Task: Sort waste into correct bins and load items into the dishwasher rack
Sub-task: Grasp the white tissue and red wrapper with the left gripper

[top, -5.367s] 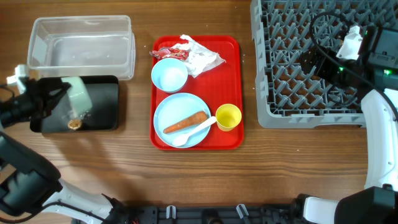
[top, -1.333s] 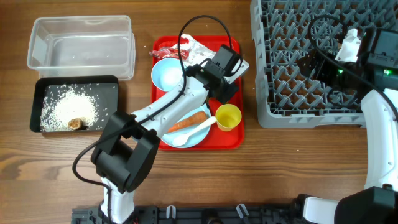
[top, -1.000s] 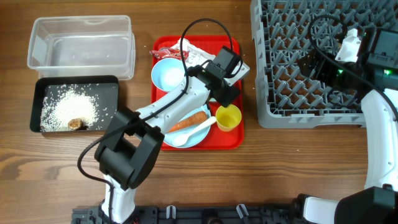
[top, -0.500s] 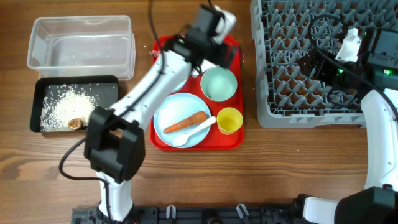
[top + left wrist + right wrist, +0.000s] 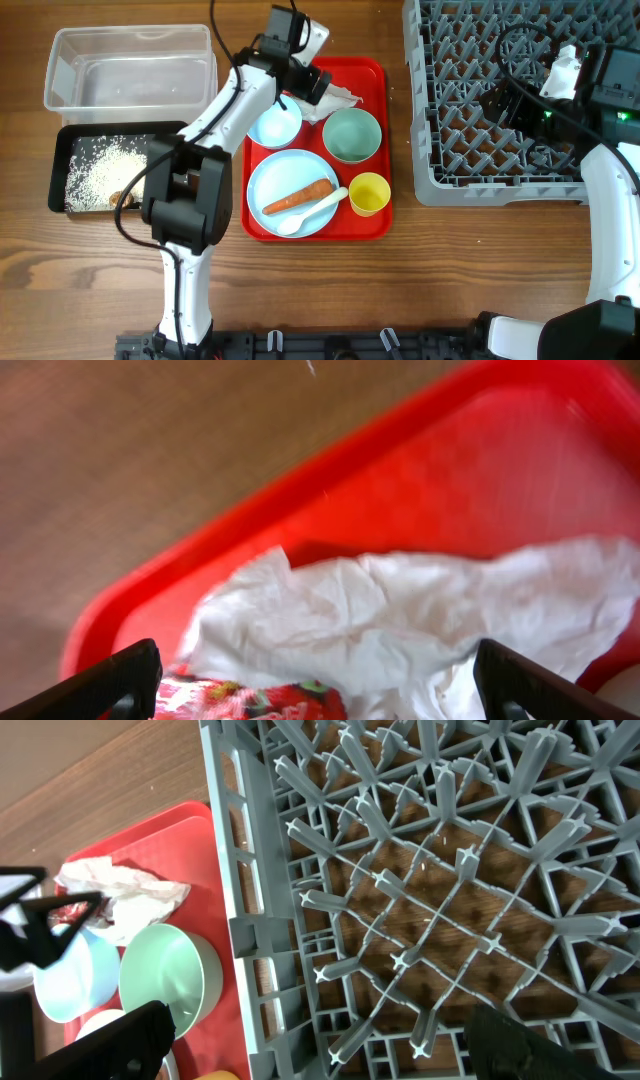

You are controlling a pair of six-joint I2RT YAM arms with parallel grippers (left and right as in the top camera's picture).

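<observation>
My left gripper [image 5: 312,86] hangs open over the back of the red tray, just above the crumpled napkin [image 5: 400,615] and the red snack wrapper [image 5: 250,695]; nothing is between its fingertips [image 5: 110,685]. On the tray sit the small pale blue bowl [image 5: 274,125], the mint green bowl [image 5: 352,134], the yellow cup [image 5: 368,190] and the plate [image 5: 270,175], which carries the carrot [image 5: 298,197] and the white spoon [image 5: 315,210]. My right gripper [image 5: 325,1055] stands open and empty above the grey dishwasher rack [image 5: 430,870].
The clear tub [image 5: 130,75] stands at the back left. In front of it the black tray [image 5: 58,170] holds rice [image 5: 100,170]. The left arm stretches across the tray's left side. The rack's wall [image 5: 412,120] rises close to the red tray [image 5: 380,100].
The mint green bowl now stands on the tray to the right of the small blue bowl. My left gripper has opened off it and swung back-left over the napkin. The right arm is still.
</observation>
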